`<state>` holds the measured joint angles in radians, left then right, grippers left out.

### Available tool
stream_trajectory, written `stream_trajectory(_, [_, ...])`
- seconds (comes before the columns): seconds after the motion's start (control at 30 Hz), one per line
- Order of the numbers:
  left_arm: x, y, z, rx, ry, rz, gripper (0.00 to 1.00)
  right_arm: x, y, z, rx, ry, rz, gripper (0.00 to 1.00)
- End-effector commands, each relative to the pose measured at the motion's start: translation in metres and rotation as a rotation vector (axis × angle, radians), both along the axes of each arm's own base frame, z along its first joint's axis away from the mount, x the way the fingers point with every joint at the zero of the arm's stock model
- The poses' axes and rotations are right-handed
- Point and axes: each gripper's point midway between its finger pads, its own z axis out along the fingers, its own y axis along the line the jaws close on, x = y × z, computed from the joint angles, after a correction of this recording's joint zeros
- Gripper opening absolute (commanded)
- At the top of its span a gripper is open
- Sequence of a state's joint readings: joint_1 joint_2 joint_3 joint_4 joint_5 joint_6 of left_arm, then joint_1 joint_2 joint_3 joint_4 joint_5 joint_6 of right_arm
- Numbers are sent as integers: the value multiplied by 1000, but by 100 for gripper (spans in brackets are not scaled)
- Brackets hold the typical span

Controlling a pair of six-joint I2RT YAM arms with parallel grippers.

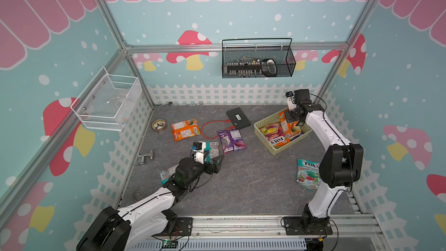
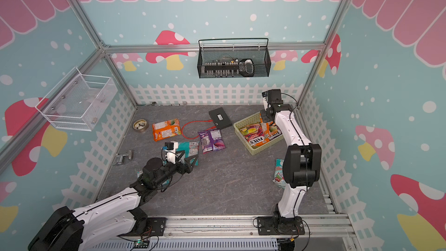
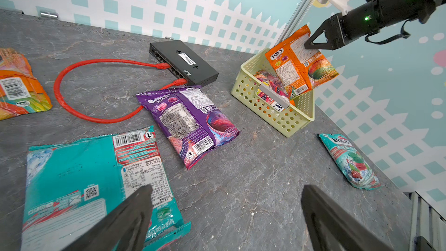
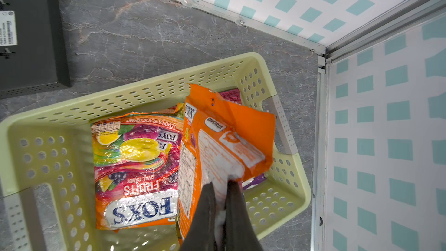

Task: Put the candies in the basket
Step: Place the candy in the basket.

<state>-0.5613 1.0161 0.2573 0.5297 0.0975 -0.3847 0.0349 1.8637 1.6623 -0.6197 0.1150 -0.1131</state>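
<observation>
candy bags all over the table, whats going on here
Two robot arms are filling the pale green basket with candy. The right gripper is shut on an orange bag, dangling it over the basket, where a fruit-printed bag already lies. The left gripper is open, hovering above a teal bag beside the purple bag. A second orange bag and a mint bag by the right arm lie loose on the table.

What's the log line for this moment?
right pincer: shut on orange bag, over basket | left pincer: open, near teal bag | loose: purple bag
</observation>
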Motion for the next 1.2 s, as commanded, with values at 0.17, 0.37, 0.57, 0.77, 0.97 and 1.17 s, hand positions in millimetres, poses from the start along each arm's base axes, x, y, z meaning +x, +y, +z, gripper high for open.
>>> stream_trajectory(0.17, [5,3,-5,31,-4,21,99,40,-15,-39,-47,42,89,2])
stream_trajectory(0.37, [5,6,-4,30,-9,41,99,73,-53,-56,-236,-4,-14,4])
stream_trajectory(0.57, [6,6,-7,34,2,46,99,92,-70,-64,-291,-38,-62,26])
stream_trajectory(0.77, [7,8,-6,38,0,59,99,86,-68,-53,-247,-67,-115,36])
stream_trajectory(0.97, [7,11,-5,45,-3,74,99,57,-43,-14,22,-126,-194,40])
stream_trajectory(1.17, [1,12,-4,1,21,53,99,-16,-14,-9,325,-106,-311,53])
